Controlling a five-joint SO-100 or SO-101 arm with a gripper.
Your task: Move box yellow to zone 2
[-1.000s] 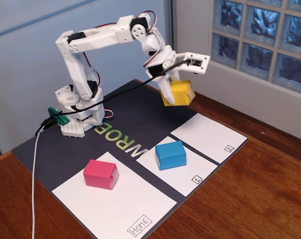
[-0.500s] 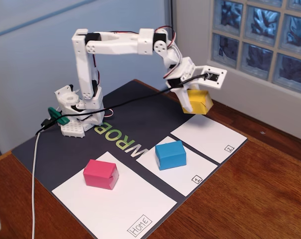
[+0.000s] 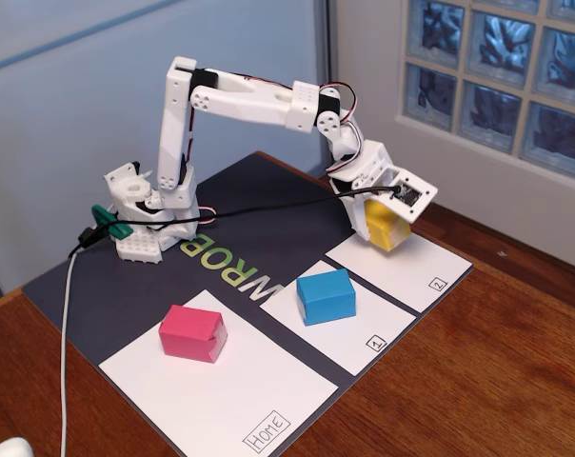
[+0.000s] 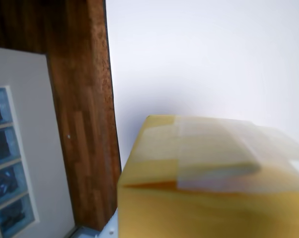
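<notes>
The yellow box is between the jaws of my white gripper, which is shut on it. The box hangs at or just above the far end of zone 2, the white paper panel with a small boxed "2" at its near right corner. I cannot tell whether the box touches the paper. In the wrist view the yellow box fills the lower right, with a taped paper seam on top. The white panel of zone 2 lies behind it. My fingers are hidden in that view.
A blue block sits on the white panel marked "1". A pink block sits on the larger "Home" panel. All lie on a dark mat on a wooden table. A black cable runs to the gripper.
</notes>
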